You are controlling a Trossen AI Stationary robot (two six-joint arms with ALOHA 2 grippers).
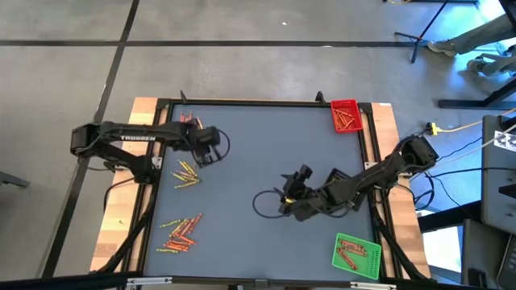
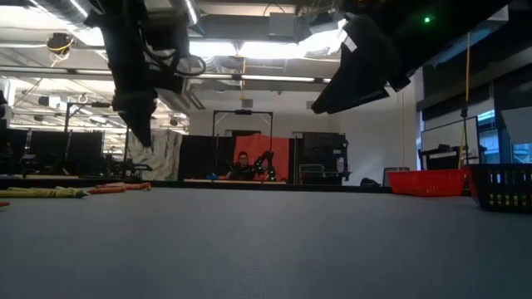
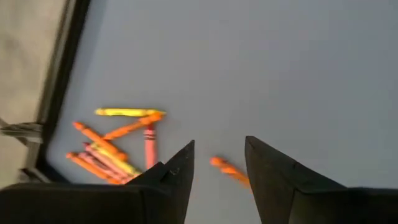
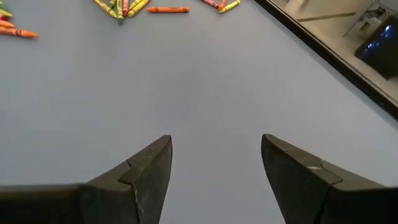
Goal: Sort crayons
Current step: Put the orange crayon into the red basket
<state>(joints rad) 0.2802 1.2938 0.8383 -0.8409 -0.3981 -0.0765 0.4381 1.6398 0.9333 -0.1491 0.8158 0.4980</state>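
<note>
The left gripper point(image 1: 208, 150) hangs over the far left part of the grey table point(image 1: 266, 137). Its two dark fingers point(image 3: 177, 180) are a little way apart, and nothing is held between them. One orange crayon point(image 3: 227, 169) lies on the table just past the gap between them.

Most of the crayons point(image 1: 186, 173) lie in loose heaps on the left side of the table. A yellow and orange heap sits just beside the left gripper. A bigger heap of red and orange ones point(image 1: 181, 233) lies nearer the front edge. A few more point(image 1: 188, 118) rest close to the far left corner.

The right gripper point(image 1: 292, 191) is out over the middle of the table, well apart from the heaps. Its fingers point(image 4: 146, 171) are spread wide and hold nothing.

A red tray point(image 1: 346, 114) sits at the far right corner with some crayons inside. A green tray point(image 1: 356, 254) sits at the near right corner, and it has red crayons in it too.
</note>
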